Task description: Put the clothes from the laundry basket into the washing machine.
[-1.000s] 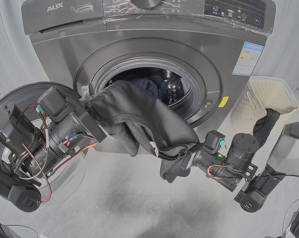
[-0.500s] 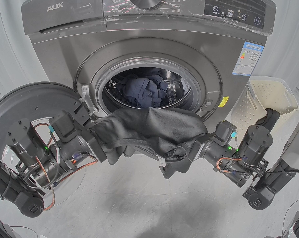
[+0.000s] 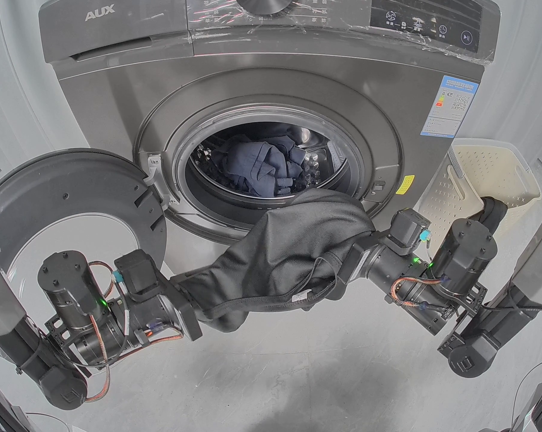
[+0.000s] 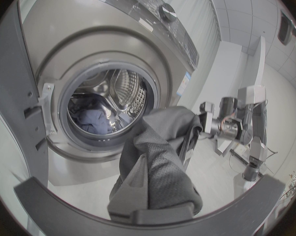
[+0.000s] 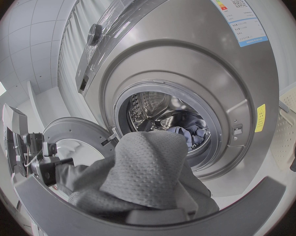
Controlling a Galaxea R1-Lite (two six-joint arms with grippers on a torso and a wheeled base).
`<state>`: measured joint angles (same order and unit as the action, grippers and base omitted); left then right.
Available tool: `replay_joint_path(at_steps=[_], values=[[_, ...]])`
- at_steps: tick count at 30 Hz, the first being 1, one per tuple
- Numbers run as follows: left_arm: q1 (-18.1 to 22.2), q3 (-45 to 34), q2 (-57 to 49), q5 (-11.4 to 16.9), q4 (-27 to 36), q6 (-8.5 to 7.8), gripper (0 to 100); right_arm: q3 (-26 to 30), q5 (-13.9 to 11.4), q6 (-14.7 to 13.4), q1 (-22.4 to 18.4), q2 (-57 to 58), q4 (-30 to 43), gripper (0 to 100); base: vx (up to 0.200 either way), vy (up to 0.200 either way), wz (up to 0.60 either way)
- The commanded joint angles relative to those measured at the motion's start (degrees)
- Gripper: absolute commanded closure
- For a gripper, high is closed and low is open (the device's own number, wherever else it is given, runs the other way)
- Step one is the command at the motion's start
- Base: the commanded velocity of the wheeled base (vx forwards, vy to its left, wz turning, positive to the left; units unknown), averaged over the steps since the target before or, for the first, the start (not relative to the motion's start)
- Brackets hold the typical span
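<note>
Done: blue clothes [image 3: 260, 162] lie in the washing machine [image 3: 271, 85] drum.
In hand: dark garment [image 3: 289, 244] hangs outside, below the opening; left gripper [image 3: 186, 292] and right gripper [image 3: 345, 265] each clamp it.
Outstanding: this garment, plus dark piece [image 3: 493, 212] on laundry basket [image 3: 502, 166] rim.

basket [image 3: 494, 151] right of washing machine [image 3: 283, 85]

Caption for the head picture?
Left hand and right hand hold a dark grey garment before the grey metal washing machine.

Dark grey garment [image 3: 295, 241] hangs stretched before open washing machine [image 3: 271, 91]; cream laundry basket [image 3: 445, 199] beside it.
</note>
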<state>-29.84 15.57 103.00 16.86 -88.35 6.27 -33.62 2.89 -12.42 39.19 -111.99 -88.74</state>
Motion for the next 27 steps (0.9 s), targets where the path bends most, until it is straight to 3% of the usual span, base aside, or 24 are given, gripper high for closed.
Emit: replay_joint_path(at_steps=[1,5,12,13,21,25,27], values=[[-0.1,-1.9,4.2,0.5,0.0,-2.14,100,-0.7,-0.1,-0.1,0.3,0.2,0.0,100,0.0,0.0,0.0],[-0.2,-2.9,6.2,0.5,-0.1,-4.33,100,-0.5,-0.1,-0.1,0.9,0.1,0.0,100,0.0,0.0,0.0],[0.0,-2.4,5.8,0.5,0.0,-4.07,100,-0.5,-0.1,-0.1,1.2,0.5,0.0,100,0.0,0.0,0.0],[0.0,-2.4,5.8,0.5,-0.1,-4.07,0,-0.4,-0.1,-0.1,1.2,0.5,0.0,100,0.0,0.0,0.0],[-2.1,-5.7,6.3,0.5,0.0,-4.33,0,0.0,-0.1,-0.1,0.6,0.5,0.0,100,0.0,0.0,0.0],[-2.8,-7.0,6.1,0.7,0.0,-4.42,0,-0.6,2.1,-0.1,0.7,0.5,0.1,100,0.0,0.0,0.0],[-2.8,-8.2,5.9,2.4,0.0,-4.51,0,-0.7,2.5,0.0,0.5,0.5,0.1,100,0.0,0.0,0.0]])
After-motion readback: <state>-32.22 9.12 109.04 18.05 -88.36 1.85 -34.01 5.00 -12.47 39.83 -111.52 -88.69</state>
